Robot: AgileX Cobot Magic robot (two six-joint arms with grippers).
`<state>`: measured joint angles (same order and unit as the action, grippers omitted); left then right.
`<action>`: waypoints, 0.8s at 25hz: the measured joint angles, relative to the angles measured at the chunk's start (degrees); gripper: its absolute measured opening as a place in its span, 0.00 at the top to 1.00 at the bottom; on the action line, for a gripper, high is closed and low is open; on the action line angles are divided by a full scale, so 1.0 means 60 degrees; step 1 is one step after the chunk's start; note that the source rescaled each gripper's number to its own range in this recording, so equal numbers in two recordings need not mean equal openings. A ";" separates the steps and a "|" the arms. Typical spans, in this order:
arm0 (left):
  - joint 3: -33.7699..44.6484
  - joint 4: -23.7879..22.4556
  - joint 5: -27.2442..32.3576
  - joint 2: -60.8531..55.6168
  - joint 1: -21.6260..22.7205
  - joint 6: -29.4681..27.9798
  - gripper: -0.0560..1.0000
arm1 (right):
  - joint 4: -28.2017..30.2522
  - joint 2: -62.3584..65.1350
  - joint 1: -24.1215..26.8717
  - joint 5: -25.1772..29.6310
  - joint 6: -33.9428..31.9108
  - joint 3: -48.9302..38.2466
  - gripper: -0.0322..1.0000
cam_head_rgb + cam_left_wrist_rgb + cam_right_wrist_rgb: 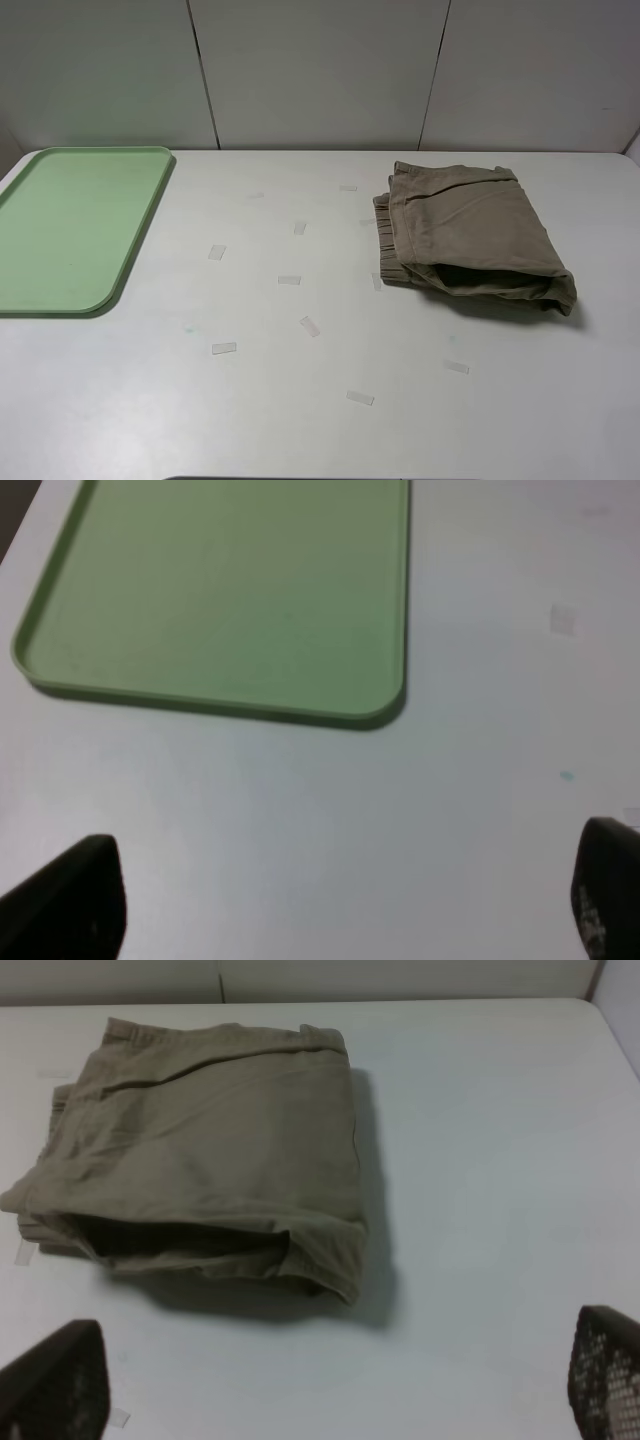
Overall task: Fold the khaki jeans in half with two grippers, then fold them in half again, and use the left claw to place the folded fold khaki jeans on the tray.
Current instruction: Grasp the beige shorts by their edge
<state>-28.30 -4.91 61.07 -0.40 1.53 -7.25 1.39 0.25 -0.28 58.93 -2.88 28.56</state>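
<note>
The khaki jeans [470,235] lie folded in a compact bundle on the right half of the white table, gathered waistband toward the middle. They also show in the right wrist view [205,1150]. The mint-green tray [75,225] sits at the far left with nothing on it, and it shows in the left wrist view [215,590]. Neither arm appears in the exterior high view. My left gripper [345,900] is open, its fingertips [70,895] wide apart above bare table near the tray's corner. My right gripper [330,1380] is open above the table, short of the jeans.
Several small clear tape marks [289,280] are scattered over the middle of the table. A grey panelled wall [320,70] stands behind the table's back edge. The table's front edge [320,476] is near the bottom of the exterior view.
</note>
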 joint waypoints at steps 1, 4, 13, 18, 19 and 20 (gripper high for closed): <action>0.0000 0.0000 0.0000 0.0000 0.0000 0.0000 0.12 | 0.0000 0.0000 0.0000 0.0000 0.0000 0.0000 0.00; 0.0000 -0.0042 0.0000 0.0000 0.0000 0.0000 0.12 | 0.0000 0.0000 0.0000 0.0000 0.0000 0.0000 0.00; -0.0017 0.0260 0.0000 0.0000 0.0000 0.0000 0.01 | 0.0000 0.0000 0.0000 0.0000 0.0000 0.0000 0.00; -0.0542 0.0653 -0.0045 0.0781 0.0000 0.0000 0.00 | 0.0000 0.0000 0.0000 0.0000 0.0000 0.0000 0.00; -0.0698 0.0679 -0.0056 0.1169 0.0000 0.0000 0.00 | 0.0000 0.0000 0.0000 0.0000 0.0000 0.0000 0.00; -0.0860 0.0723 -0.0081 0.1540 0.0000 0.0000 0.00 | 0.0000 0.0000 0.0000 0.0000 0.0000 0.0000 0.00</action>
<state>-33.46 -0.57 60.59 8.83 1.53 -7.25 1.39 0.25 -0.28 58.93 -2.88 28.56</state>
